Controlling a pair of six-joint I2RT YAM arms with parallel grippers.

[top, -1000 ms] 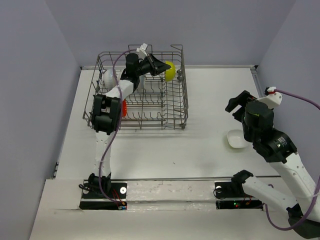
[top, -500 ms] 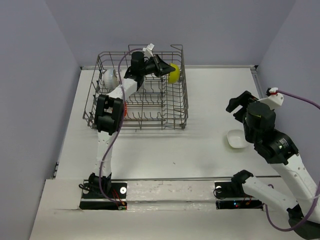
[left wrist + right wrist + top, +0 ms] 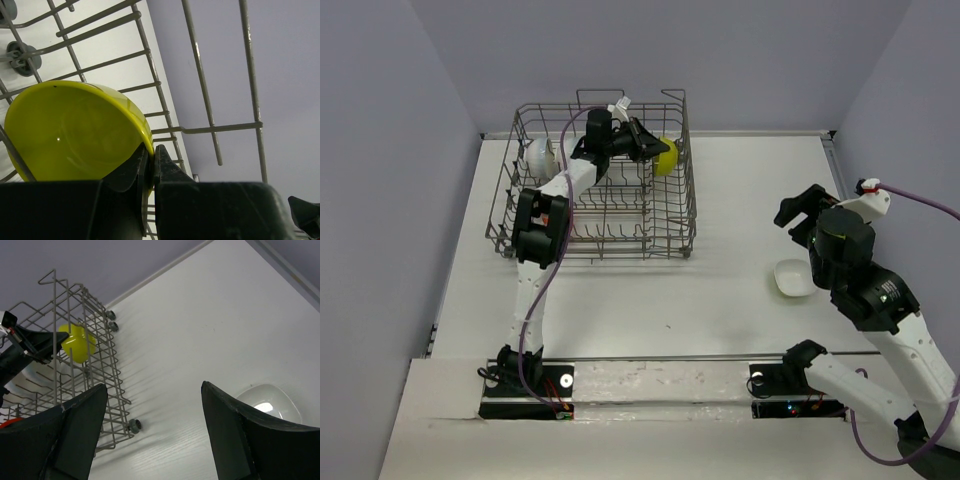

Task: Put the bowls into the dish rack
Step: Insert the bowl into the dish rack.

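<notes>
White tabletop [image 3: 720,300] fills most of the overhead view. Toward its 11 o'clock sits the grey wire dish rack [image 3: 610,245], upright tines inside and raised wire sides all round.

Reaching in over the rack, the left arm has its left gripper [image 3: 655,150] at the rack's 1 o'clock corner. Its jaws are drawn narrow, pinched on the rim of a yellow bowl [image 3: 75,130], which is tipped on edge just inside the right-hand wire wall. Whether the yellow bowl rests on the tines I cannot tell.

At the table's 3 o'clock the right gripper [image 3: 155,430] hangs above the surface with its jaws spread wide and nothing between them.

A white bowl [image 3: 792,277] lies on the table just at that gripper's 6 o'clock. Another pale bowl [image 3: 538,155] stands in the rack's 11 o'clock corner.
</notes>
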